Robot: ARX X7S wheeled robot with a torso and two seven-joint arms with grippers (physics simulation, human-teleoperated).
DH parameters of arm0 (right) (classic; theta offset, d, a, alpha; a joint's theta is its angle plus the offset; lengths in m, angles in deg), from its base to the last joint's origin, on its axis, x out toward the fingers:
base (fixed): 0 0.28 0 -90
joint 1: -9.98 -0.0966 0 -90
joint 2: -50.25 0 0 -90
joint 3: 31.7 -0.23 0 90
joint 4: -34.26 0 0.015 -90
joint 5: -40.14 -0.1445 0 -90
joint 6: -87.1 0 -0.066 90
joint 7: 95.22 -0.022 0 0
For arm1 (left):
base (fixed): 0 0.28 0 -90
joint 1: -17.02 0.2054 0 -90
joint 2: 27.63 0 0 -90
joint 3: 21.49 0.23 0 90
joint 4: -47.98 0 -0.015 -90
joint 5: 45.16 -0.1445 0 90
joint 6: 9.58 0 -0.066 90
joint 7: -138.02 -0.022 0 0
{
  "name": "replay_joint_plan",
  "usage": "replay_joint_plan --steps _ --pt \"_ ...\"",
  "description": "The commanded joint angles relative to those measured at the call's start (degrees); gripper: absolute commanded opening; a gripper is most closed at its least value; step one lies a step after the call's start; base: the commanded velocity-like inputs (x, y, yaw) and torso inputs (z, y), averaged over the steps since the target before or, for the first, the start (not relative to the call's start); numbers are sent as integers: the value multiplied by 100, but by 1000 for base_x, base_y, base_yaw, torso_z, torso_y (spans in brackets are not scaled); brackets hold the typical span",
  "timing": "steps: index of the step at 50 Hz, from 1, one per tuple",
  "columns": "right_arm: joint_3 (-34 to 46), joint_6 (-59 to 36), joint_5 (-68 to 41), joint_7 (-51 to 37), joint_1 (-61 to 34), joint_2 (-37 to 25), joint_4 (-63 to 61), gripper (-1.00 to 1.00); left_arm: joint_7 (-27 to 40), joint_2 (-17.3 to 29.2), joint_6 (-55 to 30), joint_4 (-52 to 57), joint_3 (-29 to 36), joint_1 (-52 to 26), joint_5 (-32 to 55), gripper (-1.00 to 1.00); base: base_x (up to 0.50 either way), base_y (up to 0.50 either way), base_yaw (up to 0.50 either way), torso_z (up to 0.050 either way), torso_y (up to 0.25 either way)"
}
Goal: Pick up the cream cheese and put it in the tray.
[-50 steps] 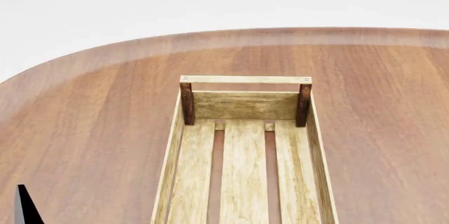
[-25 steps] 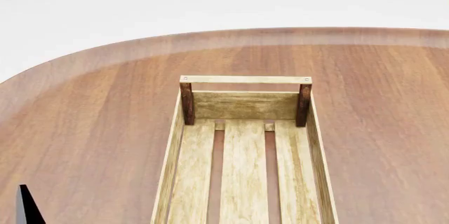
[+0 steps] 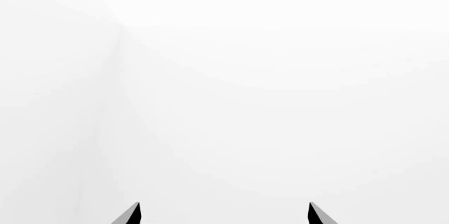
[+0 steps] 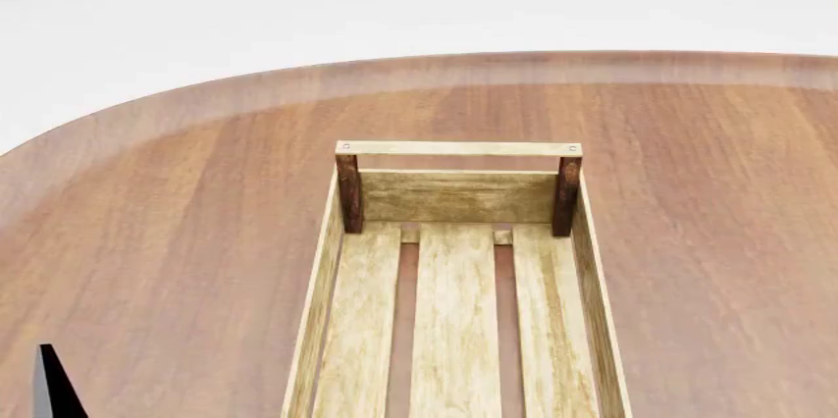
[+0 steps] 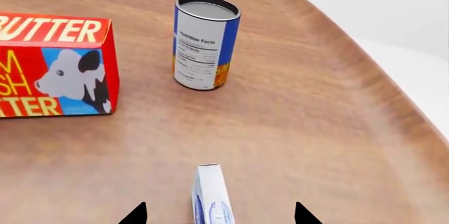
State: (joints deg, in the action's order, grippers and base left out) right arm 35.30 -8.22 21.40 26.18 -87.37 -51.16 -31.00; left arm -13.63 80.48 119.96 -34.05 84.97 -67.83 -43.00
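two spread fingertips of the right gripper (image 5: 218,214) straddle the cream cheese (image 5: 211,196) near the table (image 5: 316,129) edge, grasping nothing; i'd descend centred, then clamp

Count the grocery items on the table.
3, all in the right wrist view: the butter box, the can standing upright beside it, and the cream cheese between the right hand fingertips. Others may lie outside view.
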Motion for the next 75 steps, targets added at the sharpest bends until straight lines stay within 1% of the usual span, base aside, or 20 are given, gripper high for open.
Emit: replay_joint_plan --steps 1,27,42,54,67,75 --pt "-24 133 -24 58 -89 -27 304 100 20 6 9 -29 14 -11 -16 100 0 0 0 0 0" --pt "-39 439 -68 275 -380 -97 1145 100 60 30 80 -105 42 -32 -17 100 0 0 0 0 0" --pt "-84 534 -142 390 -471 -145 1435 100 85 42 52 -81 61 -37 -34 100 0 0 0 0 0" --pt "-162 552 -236 420 -408 -165 1381 100 109 59 -9 -12 74 -31 -48 100 0 0 0 0 0" --pt "-190 793 -236 563 -622 -237 2007 100 148 82 -89 108 82 6 -65 100 0 0 0 0 0" --pt "-179 1093 -168 684 -890 -307 2720 100 168 93 -75 96 82 7 -63 100 0 0 0 0 0"
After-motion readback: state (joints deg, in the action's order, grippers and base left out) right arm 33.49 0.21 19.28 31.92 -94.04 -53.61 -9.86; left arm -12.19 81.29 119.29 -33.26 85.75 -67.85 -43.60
